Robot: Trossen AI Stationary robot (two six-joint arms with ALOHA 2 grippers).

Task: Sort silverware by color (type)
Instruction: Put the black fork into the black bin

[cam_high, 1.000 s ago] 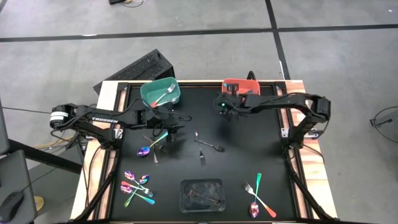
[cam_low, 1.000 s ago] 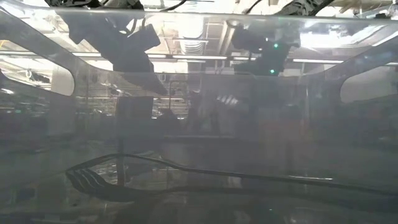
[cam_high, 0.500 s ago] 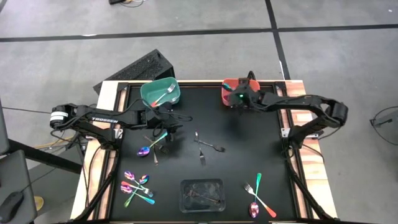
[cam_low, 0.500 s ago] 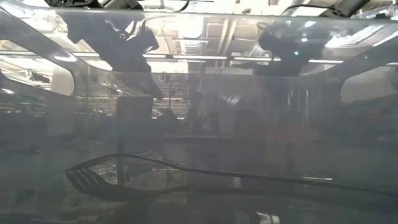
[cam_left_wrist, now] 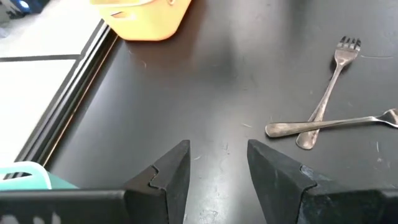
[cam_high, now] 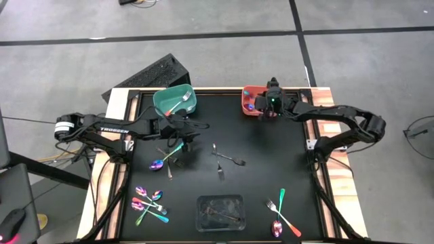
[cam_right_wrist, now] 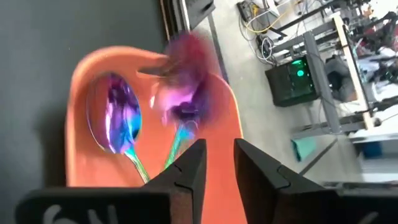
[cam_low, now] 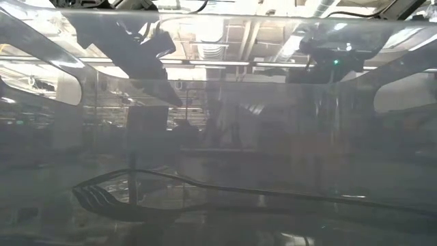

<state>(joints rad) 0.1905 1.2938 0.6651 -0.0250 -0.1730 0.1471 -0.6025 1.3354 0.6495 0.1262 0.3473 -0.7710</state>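
We hold our right gripper [cam_right_wrist: 214, 163] over the orange bin [cam_right_wrist: 93, 163] at the table's far edge, fingers parted and empty; a spoon [cam_right_wrist: 118, 121] lies inside and a blurred second spoon [cam_right_wrist: 186, 93] hangs just beyond the fingertips. Our left gripper [cam_left_wrist: 217, 163] hovers open and empty near the green bin [cam_high: 175, 102].

Overhead camera straight down on whole table [cam_high: 271, 169]; low camera level; wrist cameras close; orange bin [cam_right_wrist: 81, 112] shared
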